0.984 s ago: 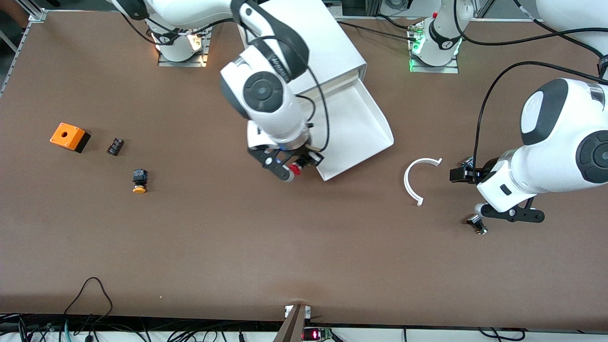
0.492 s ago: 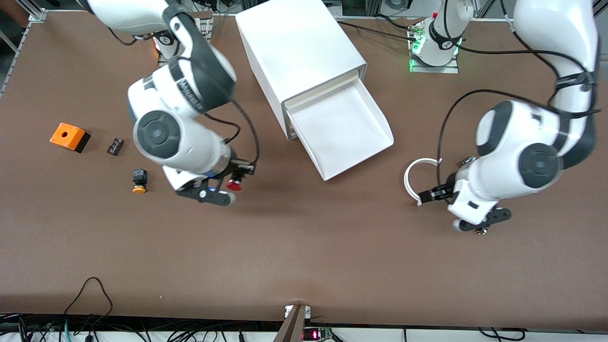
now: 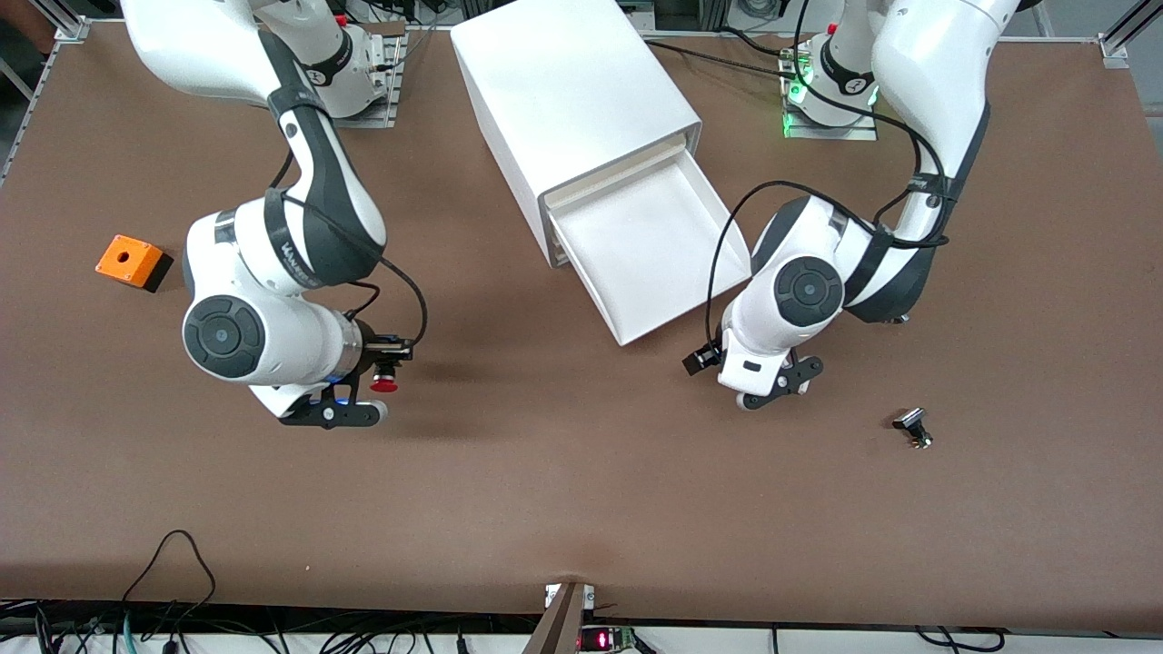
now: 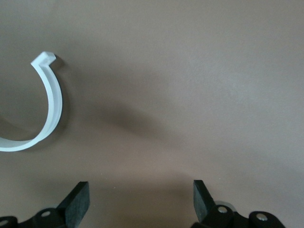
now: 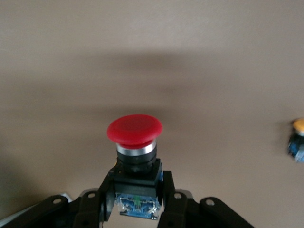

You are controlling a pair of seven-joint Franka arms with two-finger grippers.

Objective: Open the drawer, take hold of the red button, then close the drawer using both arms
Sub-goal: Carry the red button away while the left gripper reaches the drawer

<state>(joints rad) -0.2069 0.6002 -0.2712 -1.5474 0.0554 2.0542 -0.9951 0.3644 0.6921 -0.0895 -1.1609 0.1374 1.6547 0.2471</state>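
The drawer (image 3: 650, 250) stands pulled out of the white cabinet (image 3: 572, 91), and its shallow white tray shows nothing in it. My right gripper (image 5: 137, 186) is shut on the black-and-blue body of the button (image 5: 134, 129), whose red cap points away from the fingers. It hangs with the button (image 3: 383, 385) over bare table toward the right arm's end. My left gripper (image 4: 141, 202) is open and holds nothing, well above the table beside the drawer's front corner toward the left arm's end.
A white curved strip (image 4: 47, 109) lies under the left arm. An orange box (image 3: 127, 259) sits toward the right arm's end, and a yellow-capped button (image 5: 298, 137) lies near the right gripper. A small dark part (image 3: 911, 427) lies toward the left arm's end.
The right arm carried the button from the drawer's front toward its own end of the table. The left arm swung in toward the drawer and now covers the curved strip.
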